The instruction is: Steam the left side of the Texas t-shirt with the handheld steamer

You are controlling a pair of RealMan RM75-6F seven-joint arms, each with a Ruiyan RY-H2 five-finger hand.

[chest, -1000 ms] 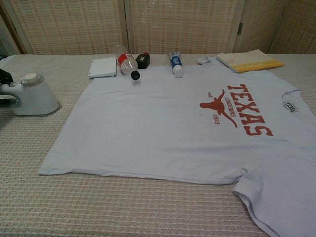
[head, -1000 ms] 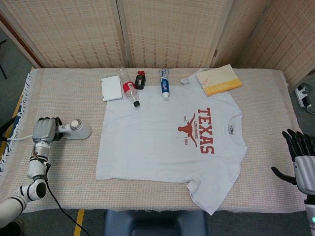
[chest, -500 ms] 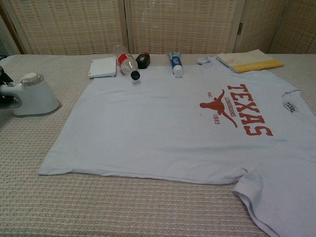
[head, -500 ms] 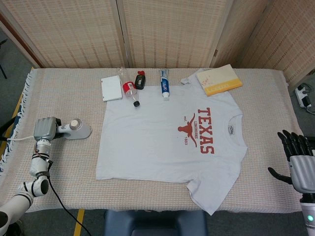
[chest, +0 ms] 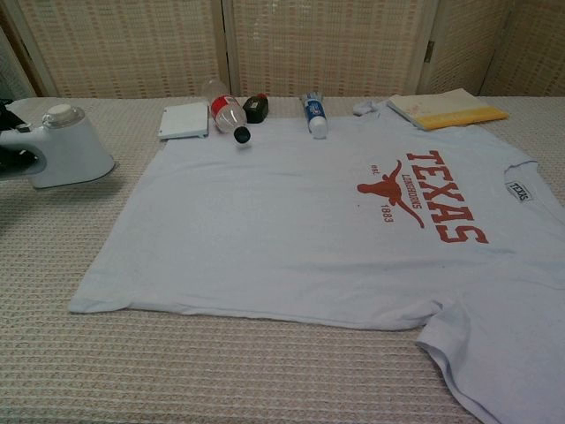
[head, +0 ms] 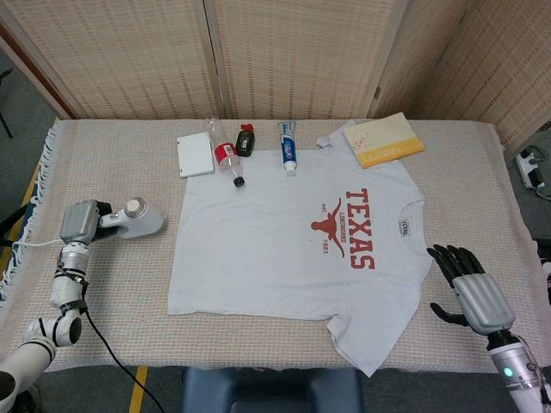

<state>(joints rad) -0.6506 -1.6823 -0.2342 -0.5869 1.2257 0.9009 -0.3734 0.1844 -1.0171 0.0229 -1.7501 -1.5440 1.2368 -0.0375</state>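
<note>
A white t-shirt (head: 284,249) with red "TEXAS" print (head: 360,228) lies flat on the table, collar toward the right; the chest view shows the t-shirt (chest: 291,230) spread wide. Left of it, my left hand (head: 79,224) grips the handle of the white handheld steamer (head: 138,218). The steamer (chest: 64,146) hangs just above the cloth at the chest view's left edge, tilted slightly. My right hand (head: 472,288) hovers open, fingers spread, beside the shirt's right sleeve edge. It does not touch the shirt.
Along the table's far side lie a white box (head: 195,154), a plastic bottle (head: 226,157), a small black item (head: 245,140), a tube (head: 287,146) and a yellow-edged book. The steamer's cord (head: 26,243) trails left off the table edge.
The left hand has lifted the steamer off the table and shifted it slightly right. The right hand has moved left, in toward the shirt's sleeve.
</note>
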